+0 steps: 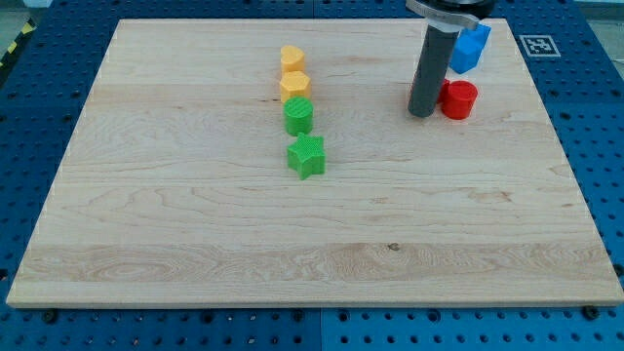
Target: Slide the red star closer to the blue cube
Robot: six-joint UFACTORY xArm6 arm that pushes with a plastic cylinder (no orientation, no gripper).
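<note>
On the table [146,244], left of centre, four blocks stand in a short line running from the view's top toward its bottom: two yellow blocks, the upper yellow [292,58] and the lower yellow [294,86] touching it, then a green cylinder [299,115] just under them, then a green star [306,155] a little apart. All four are well apart from the work and block nothing.

To the right comes my tip [421,113], the end of a dark rod; there is no hand on this rig, so nothing opens or closes. The tip rests on the table just at the left of the red block [458,99], very near or touching it; I cannot tell which. This red block is a round cylinder; the red star must be the one mostly hidden behind the rod. The blue cube [471,49] lies close above it, toward the view's top and slightly right, partly hidden by the rod.

The gap is already small. From the left side, a push would send the red star rightward past the cube, not toward it. I judge it better to bring the tip round to the star's bottom-left and push gently up the view, stopping short so the cube is not knocked toward the top table edge.
</note>
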